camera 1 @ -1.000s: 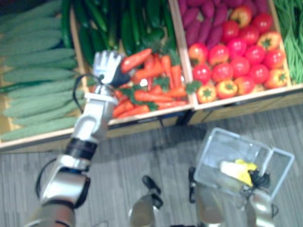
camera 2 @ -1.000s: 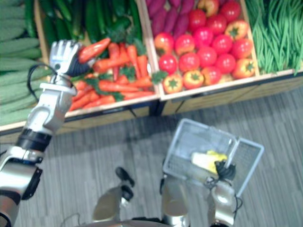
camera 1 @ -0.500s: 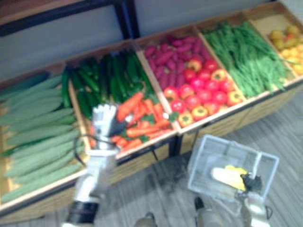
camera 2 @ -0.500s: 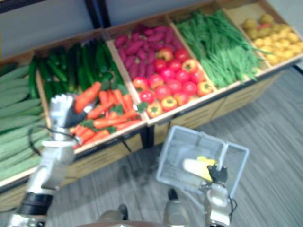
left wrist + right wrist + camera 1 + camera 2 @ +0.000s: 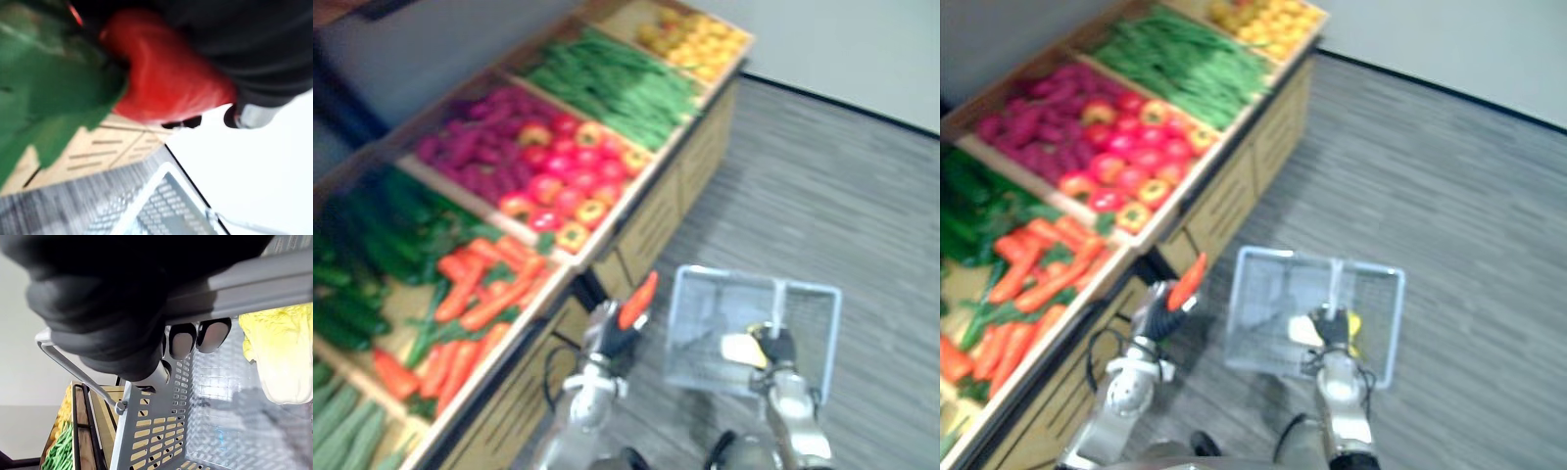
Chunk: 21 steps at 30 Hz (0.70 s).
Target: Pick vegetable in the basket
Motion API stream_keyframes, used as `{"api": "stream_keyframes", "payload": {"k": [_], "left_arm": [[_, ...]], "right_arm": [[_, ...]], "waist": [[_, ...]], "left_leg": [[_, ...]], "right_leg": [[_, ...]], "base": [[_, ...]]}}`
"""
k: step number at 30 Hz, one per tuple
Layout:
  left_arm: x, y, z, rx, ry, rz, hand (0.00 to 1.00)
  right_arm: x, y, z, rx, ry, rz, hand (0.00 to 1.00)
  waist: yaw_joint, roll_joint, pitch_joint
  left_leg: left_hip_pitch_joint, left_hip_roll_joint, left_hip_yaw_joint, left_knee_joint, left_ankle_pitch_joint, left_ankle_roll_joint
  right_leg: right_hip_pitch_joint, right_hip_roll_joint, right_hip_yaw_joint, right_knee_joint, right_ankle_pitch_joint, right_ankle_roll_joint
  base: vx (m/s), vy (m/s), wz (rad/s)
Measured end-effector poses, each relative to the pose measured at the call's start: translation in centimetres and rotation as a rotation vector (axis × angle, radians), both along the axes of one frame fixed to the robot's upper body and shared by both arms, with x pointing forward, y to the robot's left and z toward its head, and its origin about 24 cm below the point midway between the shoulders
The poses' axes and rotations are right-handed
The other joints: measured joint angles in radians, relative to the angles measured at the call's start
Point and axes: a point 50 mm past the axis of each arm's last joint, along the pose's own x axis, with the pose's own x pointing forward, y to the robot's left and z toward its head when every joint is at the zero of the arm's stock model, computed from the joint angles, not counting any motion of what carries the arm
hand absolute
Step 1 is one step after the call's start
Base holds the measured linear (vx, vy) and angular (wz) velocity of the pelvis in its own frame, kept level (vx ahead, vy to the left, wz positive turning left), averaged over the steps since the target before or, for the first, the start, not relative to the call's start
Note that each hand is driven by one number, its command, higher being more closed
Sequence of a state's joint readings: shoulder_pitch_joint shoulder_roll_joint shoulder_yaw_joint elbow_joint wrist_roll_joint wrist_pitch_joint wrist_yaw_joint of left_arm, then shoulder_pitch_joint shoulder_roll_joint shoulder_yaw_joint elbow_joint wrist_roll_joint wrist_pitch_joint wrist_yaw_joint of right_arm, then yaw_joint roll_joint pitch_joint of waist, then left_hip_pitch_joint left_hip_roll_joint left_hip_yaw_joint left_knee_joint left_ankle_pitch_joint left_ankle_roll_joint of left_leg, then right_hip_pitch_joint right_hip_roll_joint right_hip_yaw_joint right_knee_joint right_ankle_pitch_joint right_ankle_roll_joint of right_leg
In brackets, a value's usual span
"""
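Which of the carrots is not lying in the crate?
The carrot gripped in the left hand, next to the basket; the other carrots lie in the crate.

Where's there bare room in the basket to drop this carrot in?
The bare patch is the basket floor on the side nearest the left hand and its carrot, between that wall and the pale yellow vegetable. It is crowded under the handle, where the right hand grips beside that vegetable.

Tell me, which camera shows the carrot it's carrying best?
The left eye view: the whole carrot stands up from the left robot hand. The right eye view matches; the left wrist view gives a very close partial look.
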State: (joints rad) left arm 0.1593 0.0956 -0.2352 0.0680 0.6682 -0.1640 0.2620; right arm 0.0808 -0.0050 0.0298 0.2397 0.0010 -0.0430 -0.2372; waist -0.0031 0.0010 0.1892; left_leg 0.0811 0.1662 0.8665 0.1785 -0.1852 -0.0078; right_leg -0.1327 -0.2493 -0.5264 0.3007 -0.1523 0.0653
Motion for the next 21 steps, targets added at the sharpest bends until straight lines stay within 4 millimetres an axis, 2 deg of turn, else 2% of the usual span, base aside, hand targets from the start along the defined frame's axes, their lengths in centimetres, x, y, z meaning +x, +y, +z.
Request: {"api": "stream_keyframes", "payload": {"k": [1,2,4,5,6,7,9,10,12,13,16,17,18,21], "left_arm": [[-0.1,-0.6,-0.6,-0.013,0.029,-0.009,1.00],[-0.1,-1.0,-0.7,-0.018,0.033,-0.022,1.00],[0.0,-2.6,-1.2,-0.026,0.056,-0.077,1.00],[-0.1,-2.9,-1.4,-0.030,0.066,-0.086,1.00],[-0.1,-3.6,-1.6,-0.045,0.074,-0.096,1.00],[-0.1,-4.1,-1.7,-0.055,0.079,-0.101,1.00],[-0.5,-4.5,-2.2,-0.049,0.099,-0.117,1.00],[-0.6,-5.1,-2.6,-0.044,0.110,-0.135,1.00],[-1.0,-5.9,-2.9,-0.046,0.121,-0.157,1.00],[-1.1,-6.4,-3.4,-0.035,0.141,-0.180,1.00],[-1.2,-7.0,-4.2,0.003,0.172,-0.221,1.00],[-1.3,-7.3,-4.4,0.018,0.179,-0.239,1.00],[-1.4,-7.4,-4.4,0.023,0.179,-0.247,0.00],[-1.1,-7.6,-4.8,0.046,0.192,-0.263,0.00]], "right_arm": [[-0.2,0.5,0.0,-0.011,0.002,0.043,1.00],[-0.3,0.8,0.1,-0.012,-0.001,0.064,1.00],[-0.6,1.6,0.6,-0.013,-0.024,0.119,1.00],[-0.6,2.0,0.8,-0.011,-0.033,0.142,1.00],[-0.4,3.0,1.1,-0.001,-0.050,0.186,1.00],[-0.1,4.0,1.4,0.012,-0.063,0.226,1.00],[0.2,5.1,1.6,0.034,-0.074,0.272,1.00],[0.1,5.4,1.5,0.039,-0.070,0.285,1.00],[0.1,5.1,1.4,0.039,-0.067,0.280,1.00],[0.0,5.1,1.2,0.043,-0.059,0.280,1.00],[-0.3,5.2,1.2,0.069,-0.061,0.276,1.00],[-0.5,5.1,1.1,0.080,-0.056,0.271,1.00],[-0.6,5.2,1.1,0.083,-0.054,0.270,1.00],[-1.0,5.6,0.8,0.123,-0.040,0.265,1.00]], "waist": [[0.002,0.014,-0.008],[0.001,0.014,-0.009],[-0.014,0.006,-0.015],[-0.018,0.004,-0.016],[-0.016,0.001,-0.018],[0.003,-0.004,-0.017],[0.024,-0.010,-0.018],[0.032,-0.008,-0.022],[0.029,0.012,-0.035],[0.032,0.005,-0.046],[0.017,-0.027,-0.061],[0.017,-0.029,-0.067],[0.017,-0.028,-0.068],[0.008,-0.014,-0.076]], "left_leg": [[0.000,0.050,0.018,0.037,0.003,-0.006],[0.005,0.074,0.029,0.061,0.003,-0.006],[0.018,0.167,0.022,0.198,0.006,-0.008],[0.012,0.188,0.007,0.243,0.009,-0.005],[-0.019,0.196,-0.115,0.312,-0.025,0.005],[-0.058,0.122,-0.319,0.315,-0.081,-0.019],[-0.102,0.012,-0.556,0.309,-0.129,-0.031],[-0.126,-0.050,-0.682,0.248,-0.118,-0.033],[-0.147,-0.045,-0.709,0.127,0.007,-0.027],[-0.136,-0.038,-0.709,0.097,0.003,-0.042],[-0.099,-0.070,-0.709,-0.024,0.030,-0.036],[-0.091,-0.082,-0.707,-0.053,0.046,-0.031],[-0.084,-0.087,-0.705,-0.064,0.054,-0.030],[-0.044,-0.105,-0.688,-0.113,0.075,-0.026]], "right_leg": [[0.007,0.069,0.048,-0.079,0.041,-0.029],[0.019,0.097,0.070,-0.113,0.057,-0.042],[0.066,0.185,0.155,-0.210,0.096,-0.080],[0.071,0.201,0.184,-0.219,0.100,-0.087],[0.074,0.224,0.254,-0.230,0.108,-0.099],[0.071,0.231,0.328,-0.233,0.119,-0.112],[0.076,0.228,0.410,-0.233,0.129,-0.111],[0.090,0.229,0.440,-0.233,0.132,-0.106],[0.097,0.249,0.449,-0.232,0.133,-0.101],[0.100,0.254,0.461,-0.237,0.134,-0.090],[0.101,0.231,0.452,-0.271,0.149,-0.066],[0.105,0.221,0.453,-0.286,0.157,-0.054],[0.110,0.217,0.453,-0.292,0.162,-0.048],[0.139,0.203,0.460,-0.327,0.176,-0.027]], "base": [[0.01,-0.341,-1.34],[0.02,-0.383,-1.45],[0.01,-0.257,-1.27],[0.00,-0.191,-1.38],[0.01,-0.120,-1.67],[0.02,-0.083,-1.78],[0.05,-0.024,-1.55],[0.05,-0.003,-1.16],[0.02,0.072,-0.49],[0.03,0.134,-0.05],[0.00,0.109,0.11],[-0.01,0.086,0.05],[0.01,0.075,0.03],[0.02,0.065,-0.06]]}}
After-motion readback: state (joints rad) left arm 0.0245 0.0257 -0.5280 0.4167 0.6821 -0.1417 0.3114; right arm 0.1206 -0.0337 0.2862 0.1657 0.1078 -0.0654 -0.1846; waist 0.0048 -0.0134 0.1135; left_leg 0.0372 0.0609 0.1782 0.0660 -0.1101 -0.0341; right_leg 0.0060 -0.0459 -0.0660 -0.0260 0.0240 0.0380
